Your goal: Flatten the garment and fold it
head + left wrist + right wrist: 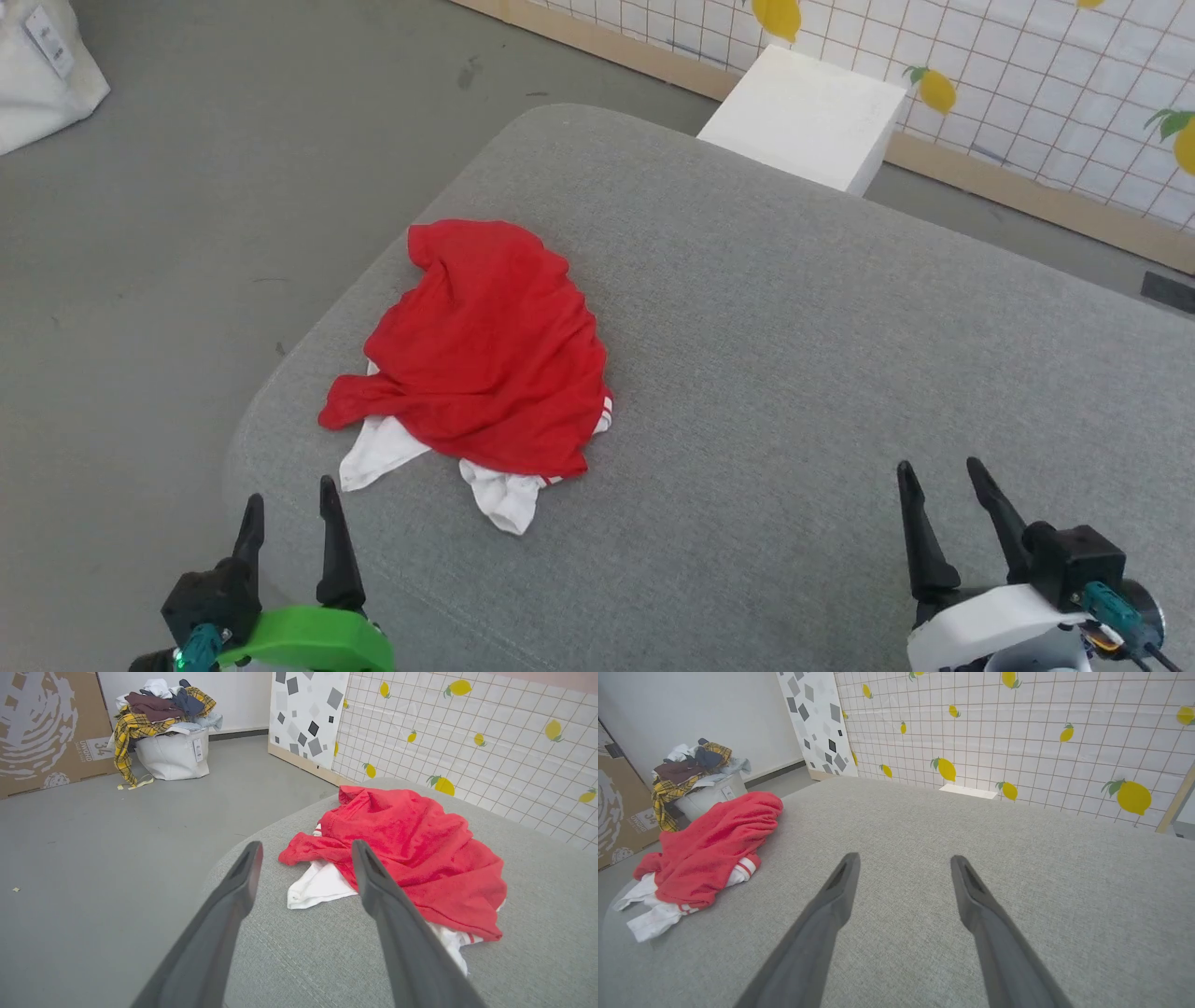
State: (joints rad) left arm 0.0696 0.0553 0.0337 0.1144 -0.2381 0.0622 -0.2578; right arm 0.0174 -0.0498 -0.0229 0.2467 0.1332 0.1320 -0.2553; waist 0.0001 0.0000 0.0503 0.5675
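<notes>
Both hands are empty with their jaws spread wide. My left gripper (290,490) hovers over the near left corner of the grey cushion (794,373), and my right gripper (938,464) is well off to the right above bare fabric. The garment (485,345) lies in a crumpled heap on the left part of the cushion, close to its left edge. The red body is on top and a white sleeve (378,453) pokes out on the near side.

I judge the job is only starting, so the first grab matters. I would go for that sleeve with the left gripper, since it is the one part I can identify; I cannot make out the hem or collar. I would come in low, pinch the fabric deep, and bring the right gripper across before lifting. Then I would drag the heap towards the open middle, because a pull to the left could slide it off the edge.
</notes>
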